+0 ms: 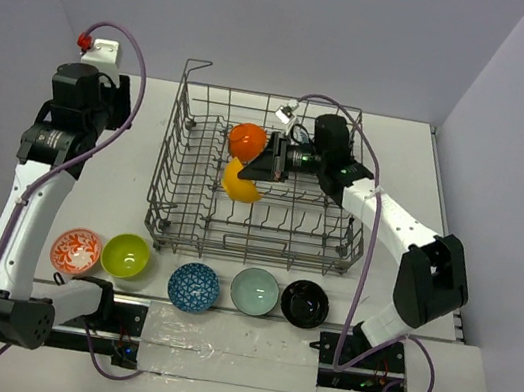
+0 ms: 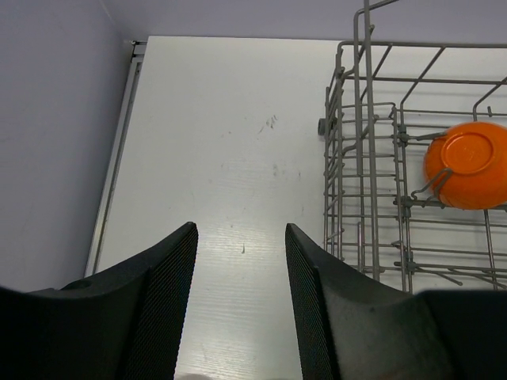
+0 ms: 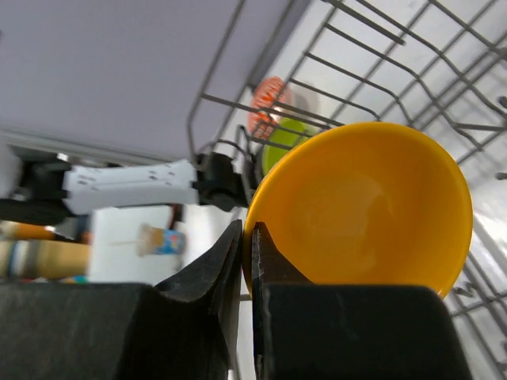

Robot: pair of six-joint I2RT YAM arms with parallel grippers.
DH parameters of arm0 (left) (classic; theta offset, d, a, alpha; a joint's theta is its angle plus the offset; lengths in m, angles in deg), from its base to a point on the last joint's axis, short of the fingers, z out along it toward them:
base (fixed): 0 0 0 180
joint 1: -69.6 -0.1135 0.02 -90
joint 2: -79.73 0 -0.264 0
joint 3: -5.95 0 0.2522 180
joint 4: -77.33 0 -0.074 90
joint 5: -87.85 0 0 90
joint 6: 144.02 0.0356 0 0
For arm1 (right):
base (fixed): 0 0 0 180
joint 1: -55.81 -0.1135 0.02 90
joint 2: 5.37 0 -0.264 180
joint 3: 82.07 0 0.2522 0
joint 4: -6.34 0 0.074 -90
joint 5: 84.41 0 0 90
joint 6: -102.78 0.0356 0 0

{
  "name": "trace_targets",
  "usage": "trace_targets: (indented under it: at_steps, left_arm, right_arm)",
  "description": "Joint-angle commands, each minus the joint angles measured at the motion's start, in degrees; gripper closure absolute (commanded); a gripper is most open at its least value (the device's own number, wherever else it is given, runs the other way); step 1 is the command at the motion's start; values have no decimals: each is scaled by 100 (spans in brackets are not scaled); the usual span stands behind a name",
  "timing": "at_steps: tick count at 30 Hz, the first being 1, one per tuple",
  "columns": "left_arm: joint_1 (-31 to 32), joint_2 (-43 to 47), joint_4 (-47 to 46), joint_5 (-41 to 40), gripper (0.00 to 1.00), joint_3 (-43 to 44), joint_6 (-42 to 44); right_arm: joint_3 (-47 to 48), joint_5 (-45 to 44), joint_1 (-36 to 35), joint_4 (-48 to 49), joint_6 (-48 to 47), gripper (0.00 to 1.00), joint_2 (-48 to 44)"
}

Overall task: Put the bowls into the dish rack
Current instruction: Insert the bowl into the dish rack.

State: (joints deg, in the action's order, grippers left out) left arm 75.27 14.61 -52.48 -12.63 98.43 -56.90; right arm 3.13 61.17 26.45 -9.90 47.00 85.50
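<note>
The counter (image 1: 135, 169) carries the dish rack (image 1: 234, 242) at centre. The left end effector (image 2: 242, 237) hangs over bare counter left of the rack, fingers apart, holding nothing. The right end effector (image 3: 247, 233) is clamped on the rim of the yellow bowl (image 1: 240, 182) inside the rack, just near of the orange bowl (image 1: 246, 140). A row of five bowls (image 1: 193, 287) lies near the rack.

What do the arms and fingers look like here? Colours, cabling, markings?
Left arm and right arm match: white link shells, black joint housings and bases. A purple cable runs along each. Left fingers are black wedges with mesh-textured inner faces; right fingers are black too. No markings legible.
</note>
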Motion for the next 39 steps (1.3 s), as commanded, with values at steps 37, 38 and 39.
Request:
trace_targets:
  at_steps: [37, 38, 39]
  left_arm:
    - [-989, 439, -434, 1004, 45, -454, -363]
    - [-989, 448, -434, 1004, 44, -463, -372]
    - [-989, 457, -434, 1004, 45, -471, -363]
  right_arm:
    - [-1765, 94, 274, 5847, 4542, 100, 159]
    - [-1756, 86, 256, 5777, 4445, 100, 176]
    - [-1748, 94, 238, 5724, 4418, 100, 229]
